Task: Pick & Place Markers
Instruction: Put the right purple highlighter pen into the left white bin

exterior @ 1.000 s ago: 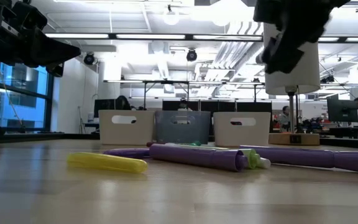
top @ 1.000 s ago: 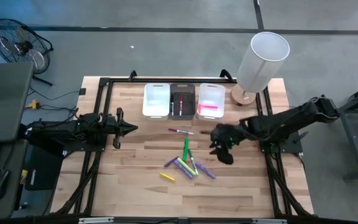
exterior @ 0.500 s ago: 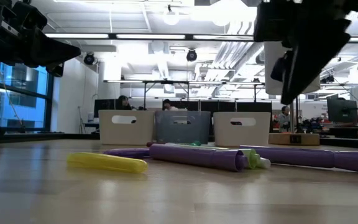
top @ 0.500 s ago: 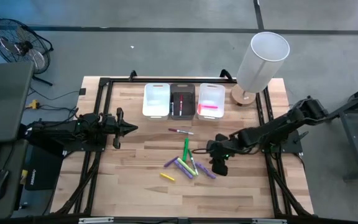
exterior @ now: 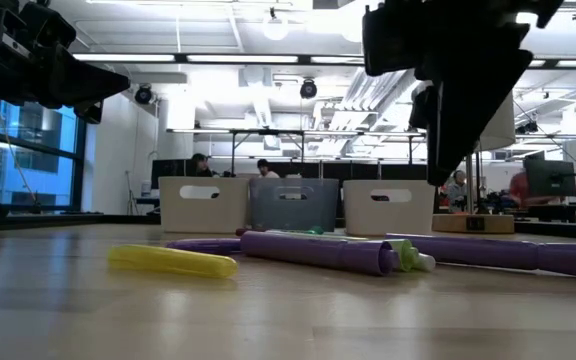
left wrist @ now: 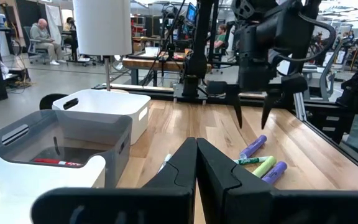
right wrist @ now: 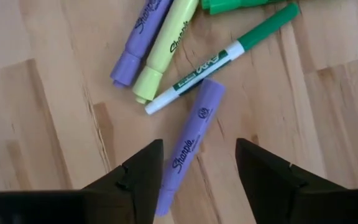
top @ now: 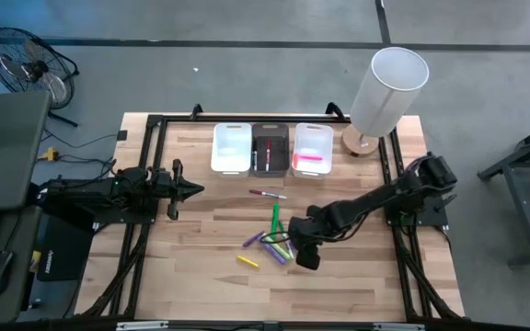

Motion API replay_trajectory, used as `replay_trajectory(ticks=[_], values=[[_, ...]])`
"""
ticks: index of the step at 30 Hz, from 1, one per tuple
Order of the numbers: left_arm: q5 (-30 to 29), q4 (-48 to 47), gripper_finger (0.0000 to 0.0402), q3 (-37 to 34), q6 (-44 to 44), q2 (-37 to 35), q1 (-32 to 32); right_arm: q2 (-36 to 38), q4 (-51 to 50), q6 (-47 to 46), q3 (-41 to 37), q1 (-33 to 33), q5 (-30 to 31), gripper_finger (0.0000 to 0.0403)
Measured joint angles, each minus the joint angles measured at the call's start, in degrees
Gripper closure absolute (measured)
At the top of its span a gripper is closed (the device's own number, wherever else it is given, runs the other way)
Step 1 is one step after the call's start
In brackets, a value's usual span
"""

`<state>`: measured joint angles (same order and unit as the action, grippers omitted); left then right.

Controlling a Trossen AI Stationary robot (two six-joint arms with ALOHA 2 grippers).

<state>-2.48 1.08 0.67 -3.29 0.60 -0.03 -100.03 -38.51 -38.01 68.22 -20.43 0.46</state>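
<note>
Right wrist view has the right gripper (right wrist: 197, 165) above a purple marker (right wrist: 190, 144) lying at frame centre on the desk, jaws wide apart and empty. Pick approach is under way; next, probably lower astride it and close. Left gripper (top: 191, 190) waits shut.
</note>
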Motion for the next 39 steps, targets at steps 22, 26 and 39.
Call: replay_trajectory(ticks=[22, 26, 39], values=[[0.0, 0.0, 0.04, 0.0, 0.0, 0.0, 0.0, -0.2, -1.1, -4.0, -0.1, -0.3, -2.4, 0.0203], [0.0, 0.0, 0.04, 0.0, 0.0, 0.0, 0.0, -0.2, 0.0, -5.6, -0.9, -0.6, -2.8, 0.0203], [-0.9, 0.0, 0.04, 0.0, 0.0, 0.0, 0.0, -0.8, 2.3, -14.3, -2.5, -6.0, -1.5, 0.0203]])
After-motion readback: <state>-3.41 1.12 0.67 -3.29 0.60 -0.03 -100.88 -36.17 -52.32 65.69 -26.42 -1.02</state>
